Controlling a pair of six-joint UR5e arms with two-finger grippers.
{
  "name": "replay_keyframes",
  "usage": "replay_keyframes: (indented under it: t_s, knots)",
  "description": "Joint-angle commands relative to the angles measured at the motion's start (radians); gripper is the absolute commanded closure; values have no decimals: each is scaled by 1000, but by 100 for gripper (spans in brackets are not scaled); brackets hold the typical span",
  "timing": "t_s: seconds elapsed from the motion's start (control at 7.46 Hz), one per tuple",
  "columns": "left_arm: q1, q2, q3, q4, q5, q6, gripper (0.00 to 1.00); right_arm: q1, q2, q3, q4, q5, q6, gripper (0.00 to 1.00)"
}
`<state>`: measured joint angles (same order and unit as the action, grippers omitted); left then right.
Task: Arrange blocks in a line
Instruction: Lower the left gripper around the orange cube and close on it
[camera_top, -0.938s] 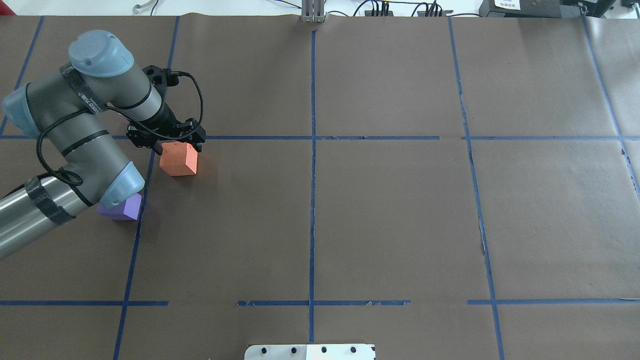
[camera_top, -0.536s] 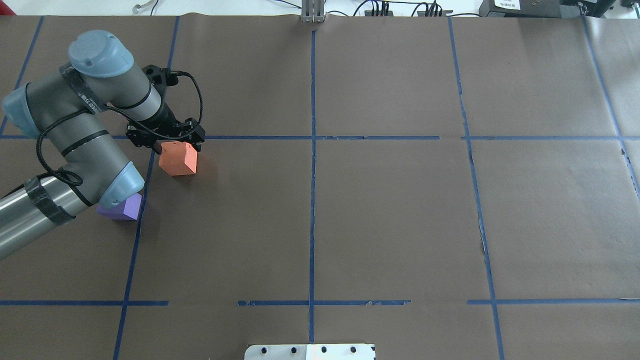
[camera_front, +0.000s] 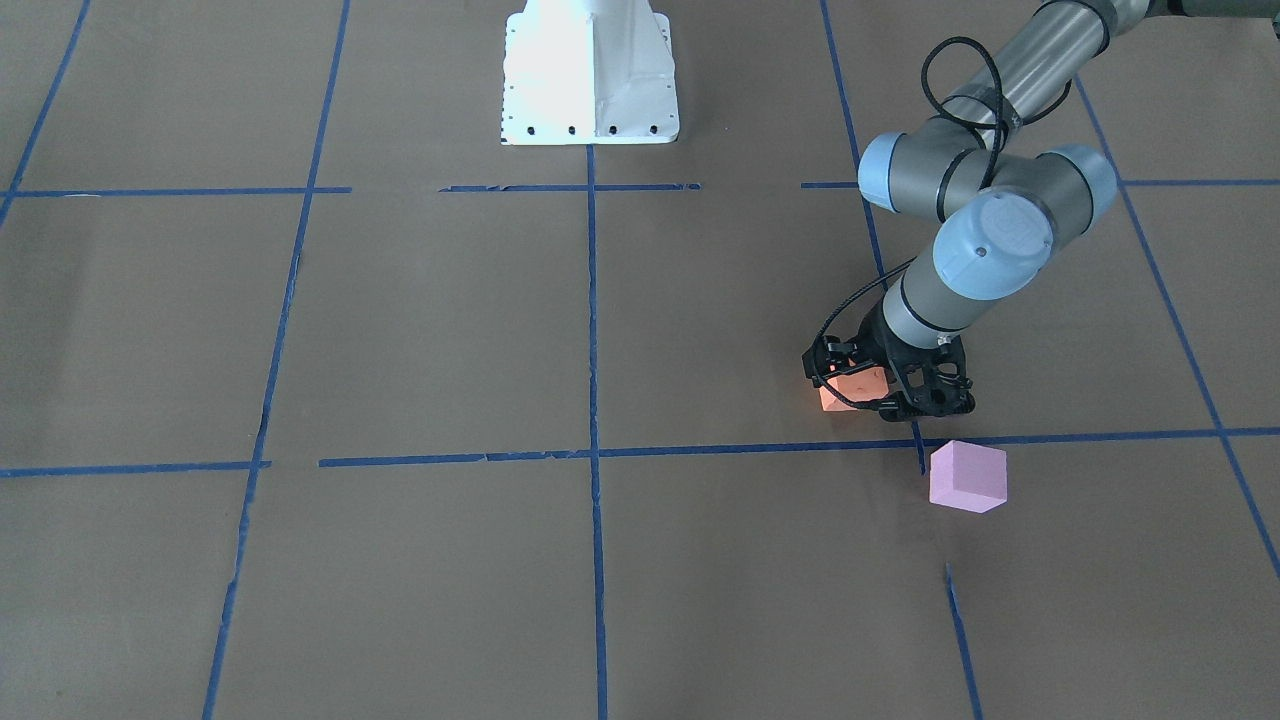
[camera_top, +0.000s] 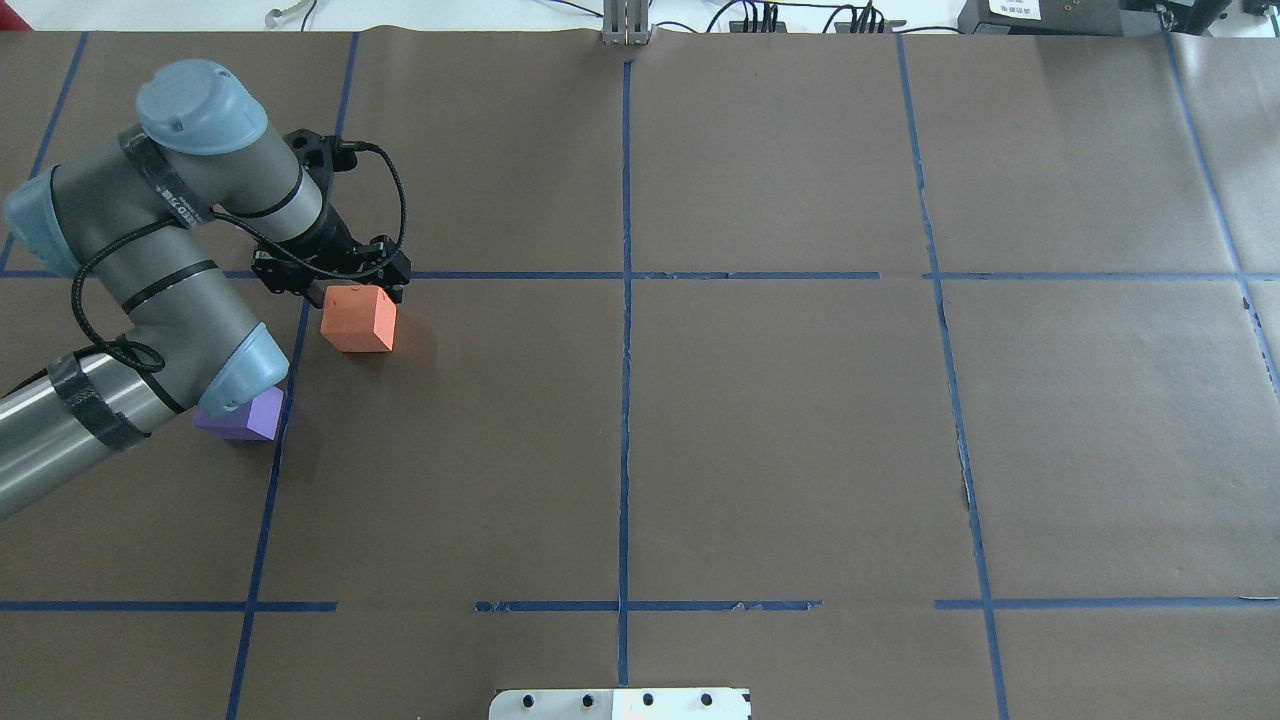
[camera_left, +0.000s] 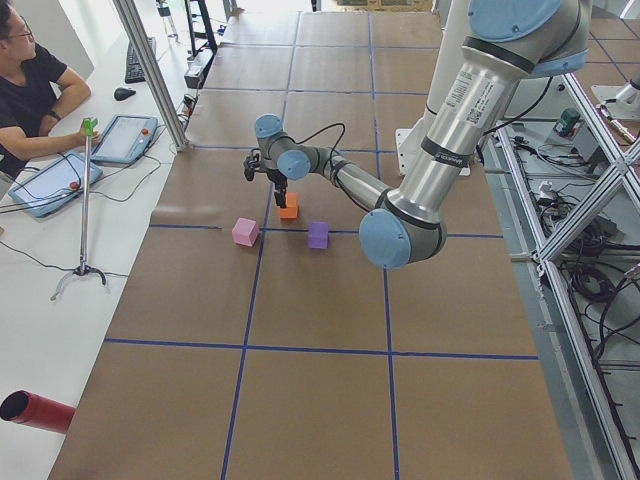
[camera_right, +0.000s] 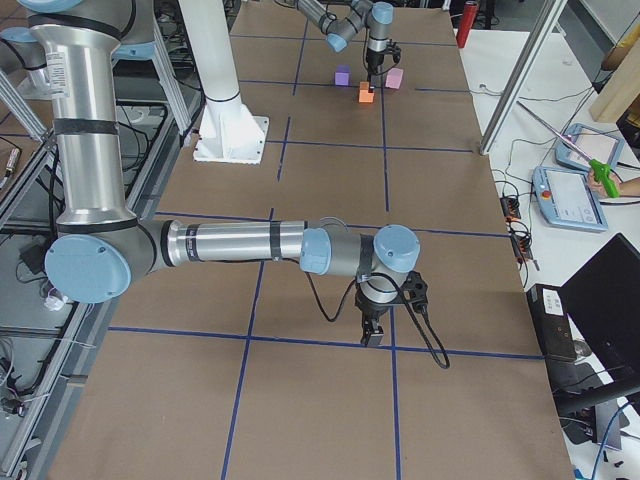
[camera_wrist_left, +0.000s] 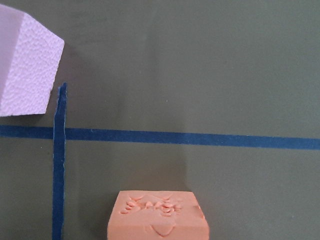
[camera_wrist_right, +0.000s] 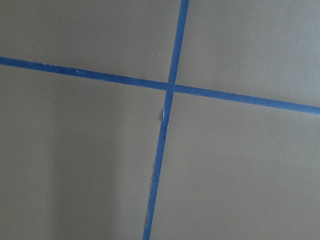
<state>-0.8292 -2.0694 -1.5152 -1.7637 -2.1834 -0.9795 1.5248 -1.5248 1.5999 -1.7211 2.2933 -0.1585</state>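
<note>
Seen from the table's left end, a pale pink matte foam cube (camera_left: 245, 231) is sitting leftmost. A dent-marked orange foam cube (camera_left: 288, 208) is resting beneath the left gripper (camera_top: 355, 292), and a violet foam cube (camera_left: 318, 235) is lying rightmost, all three apart. The right gripper (camera_right: 373, 335) is hanging over blue tape (camera_wrist_right: 165, 125), well away. The right pincer is gripping nothing, but I cannot tell whether the left one is gripping.
</note>
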Motion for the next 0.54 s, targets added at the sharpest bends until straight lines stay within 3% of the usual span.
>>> replay_keyframes:
  t_s: [0.0, 0.4]
  knots:
    - [-1, 5, -2, 1, 1, 1, 0, 0, 0, 0, 0, 0, -1, 0]
    - [1, 9, 4, -2, 1, 2, 0, 0, 0, 0, 0, 0, 0, 0]
